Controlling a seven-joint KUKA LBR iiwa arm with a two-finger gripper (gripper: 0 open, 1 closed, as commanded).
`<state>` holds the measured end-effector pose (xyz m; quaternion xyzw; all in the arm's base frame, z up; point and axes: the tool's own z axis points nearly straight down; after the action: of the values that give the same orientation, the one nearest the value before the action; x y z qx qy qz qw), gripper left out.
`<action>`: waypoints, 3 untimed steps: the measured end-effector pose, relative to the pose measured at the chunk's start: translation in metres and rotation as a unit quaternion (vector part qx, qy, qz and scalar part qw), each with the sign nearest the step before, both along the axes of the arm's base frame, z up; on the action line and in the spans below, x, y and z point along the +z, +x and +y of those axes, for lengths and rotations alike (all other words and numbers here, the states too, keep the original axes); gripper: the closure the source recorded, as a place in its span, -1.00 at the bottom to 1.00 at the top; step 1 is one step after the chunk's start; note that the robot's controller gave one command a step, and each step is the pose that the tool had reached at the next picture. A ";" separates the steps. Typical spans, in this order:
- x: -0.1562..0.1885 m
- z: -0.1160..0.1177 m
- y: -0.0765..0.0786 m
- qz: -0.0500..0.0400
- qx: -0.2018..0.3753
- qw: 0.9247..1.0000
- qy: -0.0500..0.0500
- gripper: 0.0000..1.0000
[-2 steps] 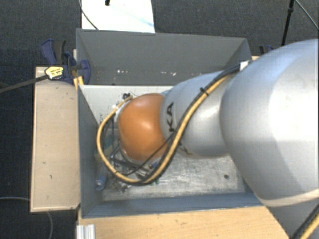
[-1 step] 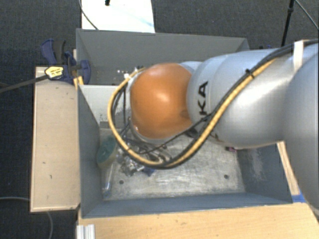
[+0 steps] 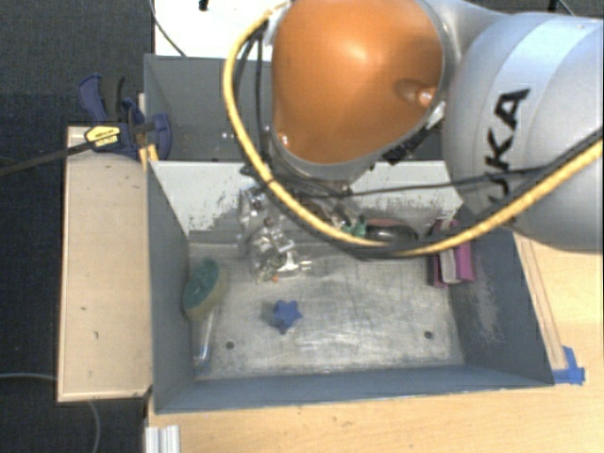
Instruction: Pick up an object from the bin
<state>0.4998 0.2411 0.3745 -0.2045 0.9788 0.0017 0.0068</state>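
My gripper shows as a metal assembly under the orange cover, hanging over the bin's back left part. A small blue star-shaped piece lies on the floor just in front of the gripper, apart from it. Against the left wall rests a green, round-headed brush with a pale handle running toward the front corner. Nothing shows between the fingers from this angle.
A purple and dark block-like thing lies by the right wall, and a dark item with red and green sits half hidden under the arm's cables at the back. The orange cover and grey arm overhang the bin's back half.
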 end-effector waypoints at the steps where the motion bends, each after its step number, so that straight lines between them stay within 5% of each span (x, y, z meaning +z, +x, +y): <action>1: -0.219 -0.021 0.015 0.008 0.090 0.996 -0.004 1.00; 2: -0.169 -0.026 0.015 0.002 0.098 0.995 -0.002 1.00; 3: -0.171 -0.026 0.015 0.005 0.098 0.995 -0.003 -1.00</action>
<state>0.5143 0.2156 0.2032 -0.2991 0.9542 0.0005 0.0015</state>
